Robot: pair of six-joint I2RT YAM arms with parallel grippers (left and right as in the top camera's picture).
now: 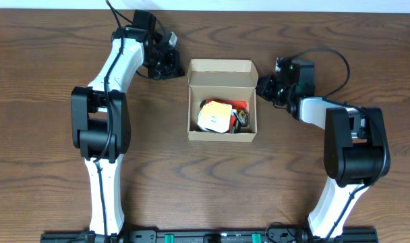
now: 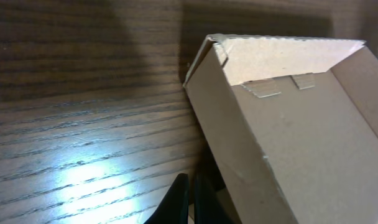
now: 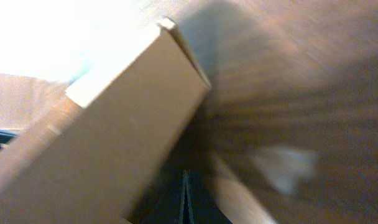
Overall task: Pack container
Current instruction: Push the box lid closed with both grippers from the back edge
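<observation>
Container (image 1: 222,73) is found mid-table, flap raised at its far side. It is flanked by left gripper (image 1: 172,65) and right gripper (image 1: 263,86), both pinched shut, empty, the right judged nearer.

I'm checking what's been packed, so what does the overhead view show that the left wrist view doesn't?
Only overhead: the container's open inside holding yellow, orange and white items, plus the right tool beside it. Only left wrist: the left tool's shut fingertips up close by the container's outer wall, and two small tabs near a fold. Both: the tan container and the wooden table.
</observation>
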